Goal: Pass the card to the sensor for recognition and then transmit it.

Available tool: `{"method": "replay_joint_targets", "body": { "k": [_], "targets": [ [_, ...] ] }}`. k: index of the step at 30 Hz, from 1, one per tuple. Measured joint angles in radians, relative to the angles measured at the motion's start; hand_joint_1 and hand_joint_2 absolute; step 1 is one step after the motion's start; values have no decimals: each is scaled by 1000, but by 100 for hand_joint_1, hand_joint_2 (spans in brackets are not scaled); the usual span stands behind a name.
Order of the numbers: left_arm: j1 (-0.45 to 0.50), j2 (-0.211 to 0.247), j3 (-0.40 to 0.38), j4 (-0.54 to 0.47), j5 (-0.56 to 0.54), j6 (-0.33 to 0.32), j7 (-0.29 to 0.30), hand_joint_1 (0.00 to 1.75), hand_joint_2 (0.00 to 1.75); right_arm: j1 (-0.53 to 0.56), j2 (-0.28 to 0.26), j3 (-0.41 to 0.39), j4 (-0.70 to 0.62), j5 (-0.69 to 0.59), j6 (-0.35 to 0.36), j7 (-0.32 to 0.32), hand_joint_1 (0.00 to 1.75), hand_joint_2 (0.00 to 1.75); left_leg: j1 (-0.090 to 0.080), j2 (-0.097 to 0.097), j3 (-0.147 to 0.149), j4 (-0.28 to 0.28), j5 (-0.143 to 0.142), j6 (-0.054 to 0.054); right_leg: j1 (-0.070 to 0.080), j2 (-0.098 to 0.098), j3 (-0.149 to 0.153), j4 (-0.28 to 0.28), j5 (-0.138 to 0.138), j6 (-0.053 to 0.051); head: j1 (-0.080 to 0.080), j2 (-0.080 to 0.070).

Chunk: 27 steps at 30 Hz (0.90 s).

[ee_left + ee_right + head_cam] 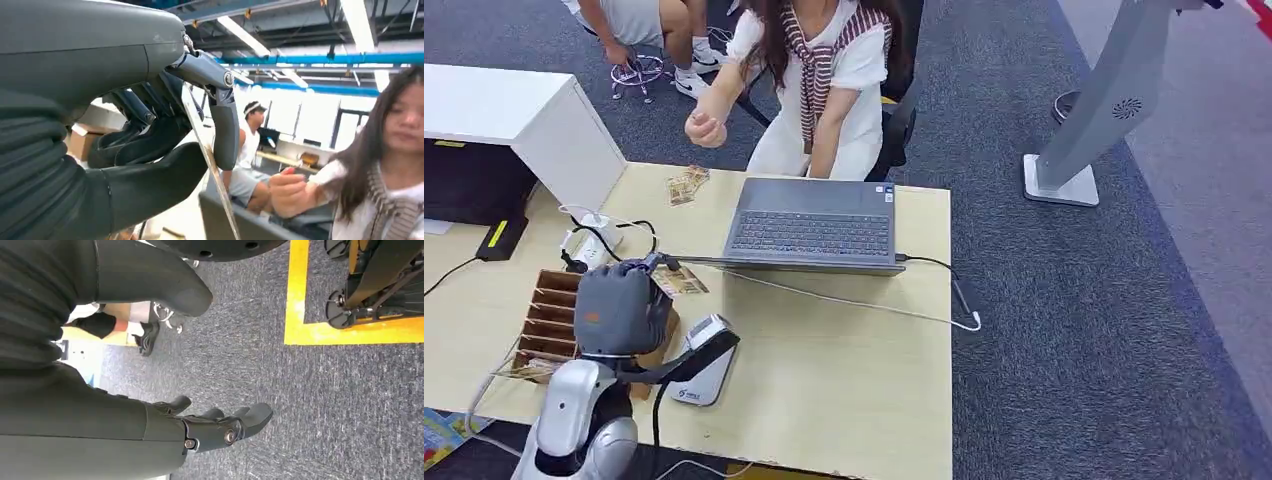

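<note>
My left hand (619, 305) hovers over the near left part of the wooden table, pinching a thin patterned card (686, 283) that sticks out toward the laptop. In the left wrist view the card (207, 150) shows edge-on between the thumb and a finger of that hand (150, 135). The sensor (702, 368), a flat white-grey slab, lies just right of and nearer than the hand. My right hand (200, 425) hangs above grey carpet, fingers apart and holding nothing.
A wooden slotted card box (546, 318) sits under my left hand. An open laptop (814, 228) with a cable lies across the table (844, 380). A seated person (819, 70) opposite holds a fist (707, 128) up. Loose cards (686, 185) lie near the far edge.
</note>
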Motion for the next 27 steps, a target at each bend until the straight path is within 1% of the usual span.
{"method": "replay_joint_targets", "body": {
  "k": [9,12,16,20,24,27],
  "targets": [
    [-36,3,0,-40,2,18,0,175,175,0,0,-1,0,4,1,0,0,175,0,0,0,0,0,0,0,0,0,0,0,0,0,0],
    [-89,17,3,-42,2,27,3,175,175,-1,0,-1,0,25,5,1,0,175,0,-1,-1,0,0,0,0,-1,0,0,0,0,0,0],
    [-197,41,44,-30,-16,42,6,175,175,-1,0,0,0,55,18,3,0,175,0,-1,0,0,1,-1,0,-1,0,1,1,0,0,0],
    [-318,70,97,53,-60,35,6,175,175,-3,0,3,0,79,23,3,0,175,0,-1,0,0,2,-2,0,-1,0,1,1,-1,0,0],
    [-463,108,132,221,-132,-3,35,175,175,-8,-2,6,0,100,33,3,0,175,0,-1,0,0,3,-1,0,0,0,2,2,-1,0,0],
    [-521,122,140,305,-145,-4,42,175,175,-8,-3,9,0,107,36,6,0,175,0,0,0,0,3,-1,0,0,-1,2,2,-1,0,0]
  ]
}}
